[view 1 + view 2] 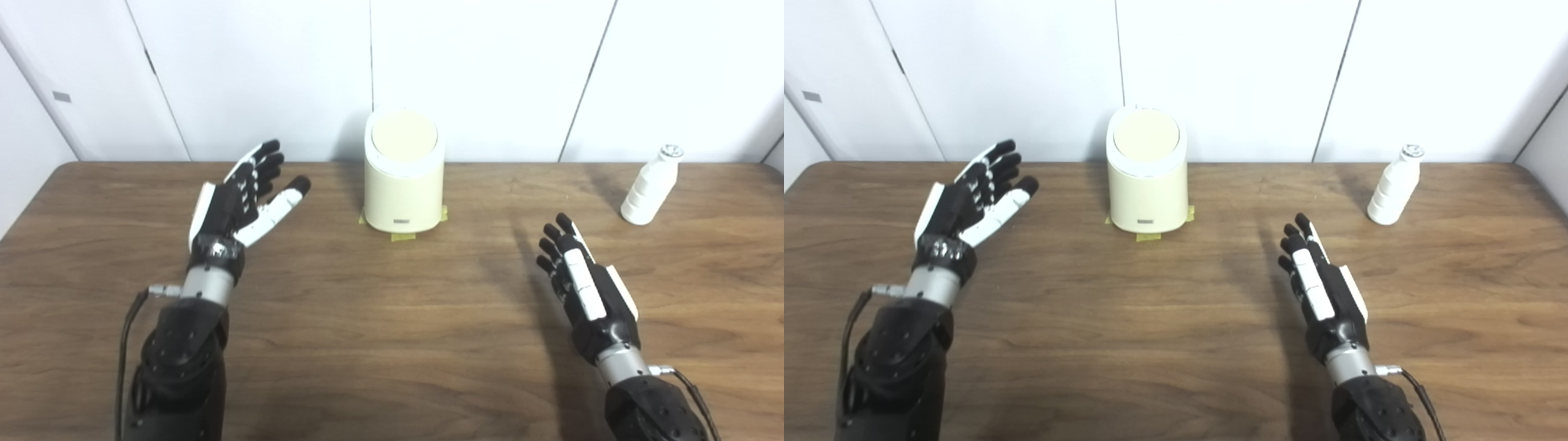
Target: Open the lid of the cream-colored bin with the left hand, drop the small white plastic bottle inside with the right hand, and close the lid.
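Nearest me, my right hand hovers over the worktop edge-on, fingers straight and slightly apart, holding nothing. My left hand sits farther forward on the other side, palm turned inward, fingers spread wide, also empty. Beyond them the bin stands at the back centre on tape marks, its round lid shut. The bottle stands upright at the far right, well apart from the bin. I judge the lid comes first: I should bring my left hand in from the side, staying clear of the opening so my right can drop the bottle in.
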Controlling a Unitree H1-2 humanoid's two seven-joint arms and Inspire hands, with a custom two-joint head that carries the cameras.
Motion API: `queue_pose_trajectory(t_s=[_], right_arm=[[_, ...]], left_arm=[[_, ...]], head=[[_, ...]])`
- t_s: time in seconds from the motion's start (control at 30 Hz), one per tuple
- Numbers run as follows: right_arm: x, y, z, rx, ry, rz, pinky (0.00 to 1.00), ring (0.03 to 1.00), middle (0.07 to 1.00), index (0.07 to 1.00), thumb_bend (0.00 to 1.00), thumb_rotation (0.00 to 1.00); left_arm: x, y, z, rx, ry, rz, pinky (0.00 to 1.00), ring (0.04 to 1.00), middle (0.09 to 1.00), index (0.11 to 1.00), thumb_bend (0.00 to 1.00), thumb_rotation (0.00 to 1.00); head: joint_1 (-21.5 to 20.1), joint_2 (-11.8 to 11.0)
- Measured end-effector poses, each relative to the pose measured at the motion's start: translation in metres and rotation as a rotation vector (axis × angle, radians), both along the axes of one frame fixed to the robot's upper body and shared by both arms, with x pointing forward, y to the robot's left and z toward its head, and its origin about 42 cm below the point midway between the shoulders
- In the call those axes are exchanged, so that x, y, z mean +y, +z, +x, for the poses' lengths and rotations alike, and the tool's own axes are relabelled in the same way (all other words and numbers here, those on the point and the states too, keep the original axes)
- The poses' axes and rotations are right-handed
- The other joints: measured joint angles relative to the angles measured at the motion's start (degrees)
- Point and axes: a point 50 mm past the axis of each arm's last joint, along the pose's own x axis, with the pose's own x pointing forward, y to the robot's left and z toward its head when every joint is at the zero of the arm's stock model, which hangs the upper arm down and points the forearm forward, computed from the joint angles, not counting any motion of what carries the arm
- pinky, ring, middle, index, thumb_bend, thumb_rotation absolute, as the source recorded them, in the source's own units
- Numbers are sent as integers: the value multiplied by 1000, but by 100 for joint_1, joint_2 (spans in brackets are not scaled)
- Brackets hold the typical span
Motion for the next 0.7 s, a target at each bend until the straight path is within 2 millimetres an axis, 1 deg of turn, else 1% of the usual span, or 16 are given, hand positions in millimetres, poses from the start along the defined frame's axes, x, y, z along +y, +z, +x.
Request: queue_pose_trajectory(t_s=[0.13, 0.23, 0.43, 0.57, 0.6, 0.7], right_arm=[[1, 0, 0, 0, 0, 9, 942, 969, 973, 1000, 622, 781], [2, 0, 0, -1, 2, 11, 945, 971, 975, 1000, 619, 784], [2, 0, 2, -1, 2, 10, 944, 972, 975, 998, 638, 777], [2, 0, 2, -1, 2, 9, 937, 971, 977, 997, 661, 777], [2, -1, 2, 0, 2, 8, 933, 969, 976, 995, 666, 774], [1, -3, 3, 3, 2, 5, 935, 969, 976, 999, 660, 780]], left_arm=[[-2, 9, 15, -15, -7, 40, 905, 889, 888, 923, 753, 446], [-7, 15, 28, -21, -6, 65, 918, 896, 889, 922, 773, 427], [-21, 36, 59, -41, -31, 92, 921, 907, 897, 929, 790, 409], [-29, 45, 77, -39, -43, 110, 898, 905, 909, 939, 767, 393], [-31, 47, 80, -39, -48, 117, 885, 901, 912, 938, 768, 389], [-37, 47, 92, -20, -61, 149, 857, 898, 921, 939, 770, 361]], head=[[-9, -9], [-9, -9], [-18, -26], [0, -44], [17, -79], [53, -123]])
